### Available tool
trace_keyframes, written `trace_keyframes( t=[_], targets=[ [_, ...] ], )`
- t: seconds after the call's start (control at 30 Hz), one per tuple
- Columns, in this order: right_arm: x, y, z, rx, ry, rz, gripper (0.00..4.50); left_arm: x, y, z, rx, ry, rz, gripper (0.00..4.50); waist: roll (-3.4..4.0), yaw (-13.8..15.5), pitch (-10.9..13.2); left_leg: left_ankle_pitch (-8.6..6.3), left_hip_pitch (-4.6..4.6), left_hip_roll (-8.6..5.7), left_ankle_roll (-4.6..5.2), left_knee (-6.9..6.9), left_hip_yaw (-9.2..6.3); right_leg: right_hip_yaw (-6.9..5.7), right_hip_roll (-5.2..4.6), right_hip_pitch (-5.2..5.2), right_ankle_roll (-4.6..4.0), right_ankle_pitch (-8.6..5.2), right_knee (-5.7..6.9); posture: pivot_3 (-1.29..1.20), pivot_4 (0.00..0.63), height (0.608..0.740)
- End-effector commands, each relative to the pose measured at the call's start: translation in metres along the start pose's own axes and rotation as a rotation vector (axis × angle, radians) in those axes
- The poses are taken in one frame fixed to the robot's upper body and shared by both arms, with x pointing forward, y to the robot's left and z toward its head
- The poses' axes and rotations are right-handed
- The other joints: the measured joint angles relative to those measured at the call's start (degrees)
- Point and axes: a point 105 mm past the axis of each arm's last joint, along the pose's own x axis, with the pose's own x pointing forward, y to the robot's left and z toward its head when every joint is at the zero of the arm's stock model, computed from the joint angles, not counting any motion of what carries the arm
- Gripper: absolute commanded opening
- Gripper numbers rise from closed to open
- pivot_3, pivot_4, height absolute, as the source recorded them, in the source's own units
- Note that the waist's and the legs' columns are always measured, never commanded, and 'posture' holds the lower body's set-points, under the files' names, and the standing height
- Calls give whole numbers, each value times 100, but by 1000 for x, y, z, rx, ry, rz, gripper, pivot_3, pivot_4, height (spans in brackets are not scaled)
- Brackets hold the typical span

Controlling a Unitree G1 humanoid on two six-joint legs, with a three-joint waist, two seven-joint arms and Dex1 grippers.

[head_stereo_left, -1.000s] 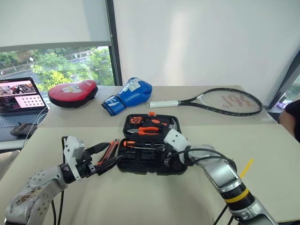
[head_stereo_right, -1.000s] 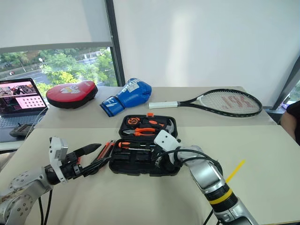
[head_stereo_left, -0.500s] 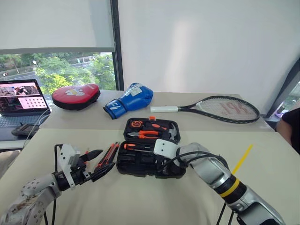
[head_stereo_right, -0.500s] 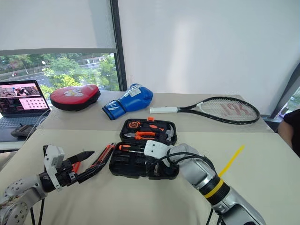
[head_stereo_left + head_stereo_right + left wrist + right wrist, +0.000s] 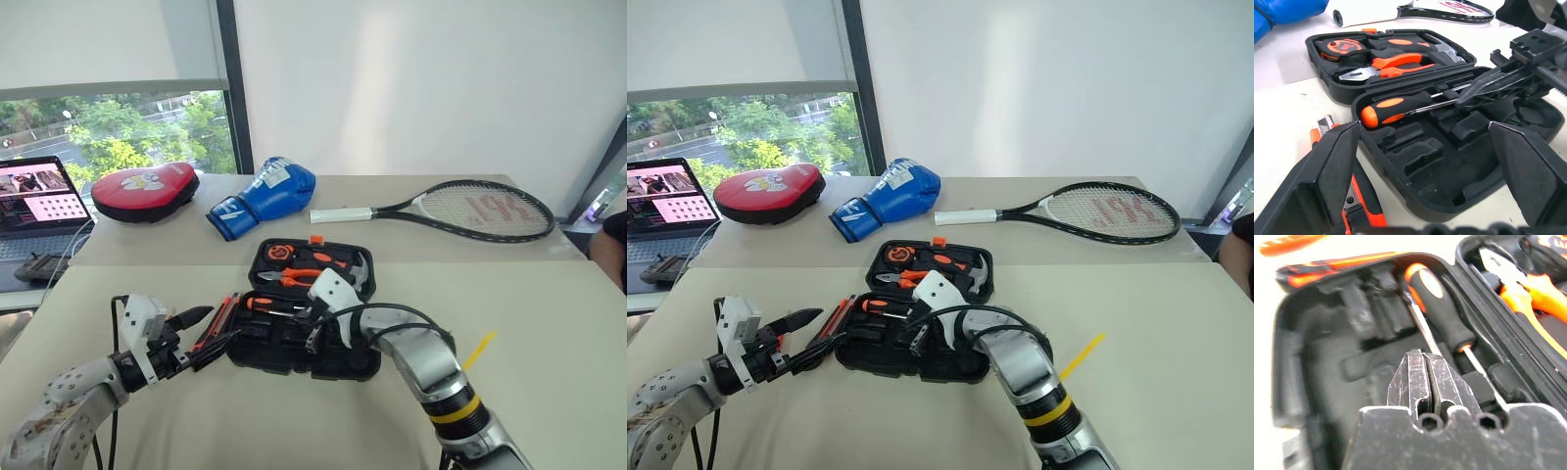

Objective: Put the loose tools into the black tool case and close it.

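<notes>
The black tool case (image 5: 284, 357) lies open on the table, with pliers (image 5: 1383, 67), a tape measure and a hammer in its far half. One orange-and-black screwdriver (image 5: 1437, 303) sits in a slot of the near half. My right gripper (image 5: 1425, 357) is shut and hovers over that half, its tips just above a thin metal shaft; whether it touches it I cannot tell. More loose tools (image 5: 225, 315), orange and black, lie on the table against the case's left side. My left gripper (image 5: 211, 331) stands open right beside them, pointing at the case, nothing between its fingers (image 5: 1332, 171).
At the back lie a blue boxing glove (image 5: 265, 191), a red pad (image 5: 147, 186) and a tennis racket (image 5: 470, 208). A laptop (image 5: 39, 201) stands at the far left. A yellow strip (image 5: 478, 348) lies right of the case. A person's arm (image 5: 615, 235) shows at the right edge.
My right gripper has swung left across the case's near half, from its right end to over the screwdriver slot. The left arm has hardly moved. The camera view has shifted.
</notes>
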Motion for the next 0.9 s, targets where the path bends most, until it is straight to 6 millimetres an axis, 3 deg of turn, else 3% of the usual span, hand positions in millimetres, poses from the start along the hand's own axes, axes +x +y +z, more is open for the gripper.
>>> trace_keyframes(
  t=[0.03, 0.17, 0.23, 0.33, 0.47, 0.53, 0.73, 0.9],
  targets=[
    [16, 3, -15, -54, 67, -17, 57, 4, -5, 14, 39, -30, -21, 4500, -3, -15, 2, -9, 1, 0, 20, 5, 0, -1, 2, 4, 0, 0, 0, 0, 150, 740],
    [27, 3, -19, -62, 94, -17, 57, 4, -6, 16, 42, -32, -19, 4500, 1, -17, 13, -19, 50, 5, 38, 22, -1, -3, 42, 59, 3, 1, 6, 0, 150, 740],
    [28, 13, -15, -86, 66, 56, 57, 3, -8, 18, 43, -35, -16, 4500, 2, -17, 17, -21, 101, 11, 39, 19, -2, -4, 50, 104, 3, -2, 2, 0, 150, 740],
    [17, 31, 10, 13, -73, 202, 57, 2, -8, 19, 45, -35, -11, 4500, -1, 2, 17, -20, 110, 13, 38, 18, -3, -1, 55, 108, 2, -6, 3, 0, 150, 740],
    [-3, 10, 44, 102, -252, 176, 57, 1, -9, 19, 45, -38, 0, 4500, -4, -17, 38, -21, 94, 15, 36, 12, -5, 9, 55, 92, 2, -5, 5, 0, 150, 740],
    [-8, 1, 52, 115, -290, 148, 57, 1, -11, 19, 45, -39, 0, 4500, -2, -25, 44, -22, 74, 17, 32, 12, -6, 15, 56, 75, 1, -4, 5, 0, 150, 740],
    [-13, -16, 42, 81, -228, 32, 57, 3, -9, 18, 37, -51, 8, 4500, 0, 0, 47, -23, 62, 15, 31, 13, -13, 12, 47, 74, 0, -5, -2, 0, 150, 740],
    [-5, -3, 8, 29, -61, 78, 57, 3, -9, 16, 35, -45, -1, 4500, 0, 1, 47, -23, 62, 13, 31, 14, -13, 11, 44, 75, 0, -5, -1, 0, 150, 740]
  ],
)
